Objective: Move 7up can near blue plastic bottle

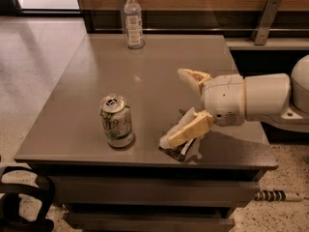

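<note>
**Gripper open over packet, can untouched at front-left**

The short white-and-green 7up can (116, 121) stood upright near the front-left edge of the square grey-brown table (145, 76), silver top and pull tab facing up. Nothing was touching it.

The slim clear plastic bottle with a white cap and pale label (133, 19) stood upright at the far edge of the table, slightly left of centre. It was well apart from the can. Only bare tabletop lay between the two.

The gripper (173, 107) came in from the right on a thick white arm (263, 96), low over the front-right part of the table. Its jaws were spread wide and held nothing. The upper cream finger pointed left over bare table. The lower one angled down towards the front edge, with its tip to the right of the can and apart from it.

A flat black snack packet (175, 153) lay at the front edge under the lower finger, which covered most of it. I couldn't tell whether the finger touched it. The packet was just right of the can.

Around the table:
- A metal bracket (264, 19) leaned against the wood-panelled wall at back right.
- A striped rod (275, 195) lay on the speckled floor at lower right.
- A black looped object (24, 202) sat at lower left, too dark to identify.
</note>
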Controlling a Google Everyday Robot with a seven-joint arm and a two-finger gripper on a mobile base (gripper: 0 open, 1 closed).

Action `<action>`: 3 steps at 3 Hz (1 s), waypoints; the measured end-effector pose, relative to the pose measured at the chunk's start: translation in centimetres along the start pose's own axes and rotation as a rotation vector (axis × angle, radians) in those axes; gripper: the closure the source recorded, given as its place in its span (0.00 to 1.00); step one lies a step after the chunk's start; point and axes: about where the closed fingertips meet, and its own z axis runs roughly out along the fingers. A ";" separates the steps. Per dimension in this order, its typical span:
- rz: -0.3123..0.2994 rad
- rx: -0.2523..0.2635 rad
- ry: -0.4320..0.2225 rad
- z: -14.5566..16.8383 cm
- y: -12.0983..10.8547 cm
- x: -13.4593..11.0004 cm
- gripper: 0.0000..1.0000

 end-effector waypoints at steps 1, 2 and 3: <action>0.006 -0.008 -0.072 3.0 0.7 0.9 0.00; 0.003 -0.012 -0.086 5.1 1.3 1.0 0.00; 0.008 -0.030 -0.088 6.9 1.9 0.6 0.00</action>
